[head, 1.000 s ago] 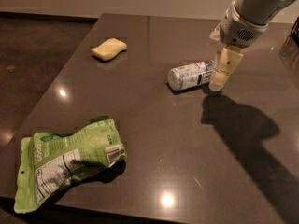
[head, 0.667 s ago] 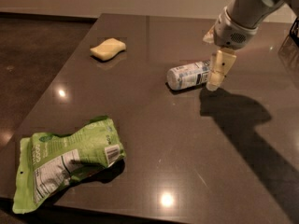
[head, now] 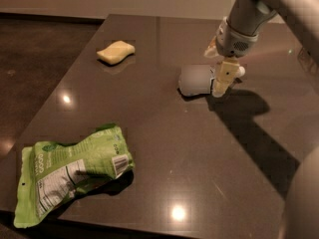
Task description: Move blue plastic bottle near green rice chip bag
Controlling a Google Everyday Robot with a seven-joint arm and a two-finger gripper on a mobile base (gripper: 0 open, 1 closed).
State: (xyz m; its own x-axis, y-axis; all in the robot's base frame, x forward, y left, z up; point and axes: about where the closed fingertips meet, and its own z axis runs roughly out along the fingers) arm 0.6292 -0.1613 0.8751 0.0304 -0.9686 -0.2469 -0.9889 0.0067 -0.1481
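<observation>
Blue plastic bottle (head: 195, 79) lies sideways, tool (head: 221, 81) at its neck end; grip unclear.

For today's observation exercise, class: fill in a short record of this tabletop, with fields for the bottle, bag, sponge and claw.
table: dark, glossy
blue plastic bottle: lying on its side, far right area
green rice chip bag: crumpled, near left corner, well apart from the bottle
yellow sponge: far left, alone
claw: lowered at the bottle's cap end
</observation>
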